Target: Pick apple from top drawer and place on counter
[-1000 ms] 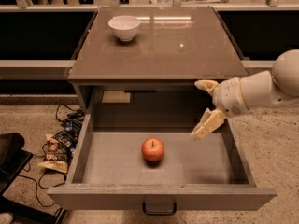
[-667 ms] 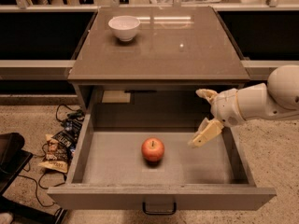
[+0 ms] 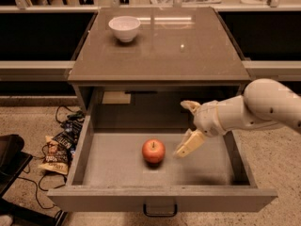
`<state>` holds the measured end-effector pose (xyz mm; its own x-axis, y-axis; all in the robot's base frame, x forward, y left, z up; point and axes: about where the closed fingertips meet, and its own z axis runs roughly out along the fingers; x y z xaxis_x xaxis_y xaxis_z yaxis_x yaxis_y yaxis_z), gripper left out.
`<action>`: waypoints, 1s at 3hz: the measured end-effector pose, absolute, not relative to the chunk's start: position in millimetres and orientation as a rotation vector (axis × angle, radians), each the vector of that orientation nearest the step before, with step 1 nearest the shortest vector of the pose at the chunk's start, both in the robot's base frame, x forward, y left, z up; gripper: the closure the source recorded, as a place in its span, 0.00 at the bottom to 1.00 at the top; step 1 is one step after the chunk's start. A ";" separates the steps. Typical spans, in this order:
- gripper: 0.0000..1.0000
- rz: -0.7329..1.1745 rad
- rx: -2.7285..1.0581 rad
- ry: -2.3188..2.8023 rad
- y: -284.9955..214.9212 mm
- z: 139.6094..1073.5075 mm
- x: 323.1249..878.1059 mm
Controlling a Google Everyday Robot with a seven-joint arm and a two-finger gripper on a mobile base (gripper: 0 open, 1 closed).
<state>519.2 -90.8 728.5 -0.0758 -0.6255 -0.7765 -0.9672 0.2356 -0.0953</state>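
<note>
The red-orange apple rests on the grey floor of the open top drawer, about at its middle. The drawer's dark loop handle shows at the front edge. My gripper hangs inside the drawer, just right of the apple and slightly above it, not touching it. Its two pale fingers are spread wide, one up near the drawer's back and one low toward the apple. The white arm comes in from the right. The glossy brown-grey counter lies above the drawer.
A white bowl stands at the counter's back left. Snack bags and cables lie on the floor left of the drawer. A dark object sits at the far left. Pale ledges with dark panels run behind on both sides.
My gripper has moved left and lower inside the drawer, closer to the apple. The apple has not moved.
</note>
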 end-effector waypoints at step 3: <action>0.27 0.678 -1.500 1.873 -7.2 627.3 523.7</action>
<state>523.7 -7.2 627.3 -0.1467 -0.6480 -0.7473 -0.9762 0.2166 0.0039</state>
